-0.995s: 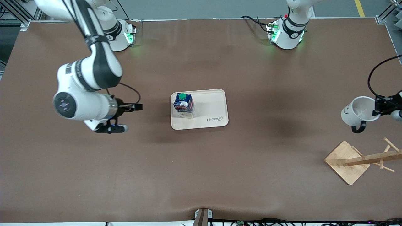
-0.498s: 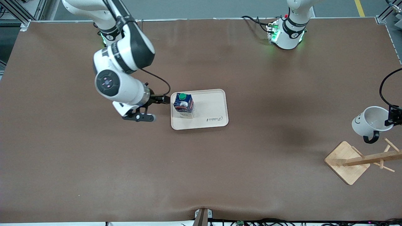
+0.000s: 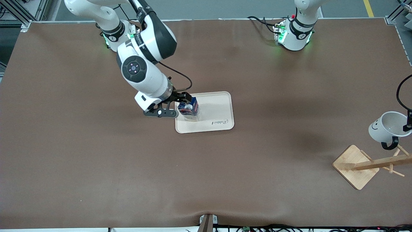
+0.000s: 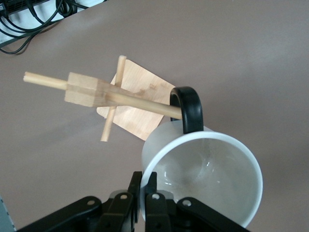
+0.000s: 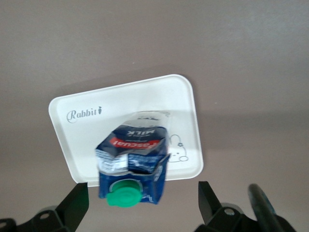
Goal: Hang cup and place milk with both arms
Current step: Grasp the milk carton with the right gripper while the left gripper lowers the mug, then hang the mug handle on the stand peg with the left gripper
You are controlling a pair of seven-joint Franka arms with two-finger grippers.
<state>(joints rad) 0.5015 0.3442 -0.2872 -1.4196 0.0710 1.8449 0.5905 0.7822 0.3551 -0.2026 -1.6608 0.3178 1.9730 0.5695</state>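
Observation:
The milk [image 3: 189,108] stands upright on the cream tray [image 3: 219,109], at the tray's end toward the right arm. My right gripper [image 3: 177,104] is open, with one finger on each side of the carton's top and not touching it. In the right wrist view the milk [image 5: 135,154] with its green cap sits between the fingers of my right gripper [image 5: 142,193]. My left gripper [image 3: 408,126] is shut on the rim of the cup [image 3: 385,127] and holds it tilted over the wooden rack [image 3: 370,164]. In the left wrist view my left gripper [image 4: 148,186] pinches the rim of the cup [image 4: 207,179]. Its black handle [image 4: 190,111] is at the tip of a rack peg [image 4: 145,104].
The wooden rack's square base [image 3: 354,166] stands at the left arm's end of the table, close to the table edge. Both arm bases glow green along the table's back edge. A cable loops above the cup.
My right arm swung from the right arm's end of the table to the tray, so its open fingers now straddle the milk. My left gripper carried the cup down toward the rack.

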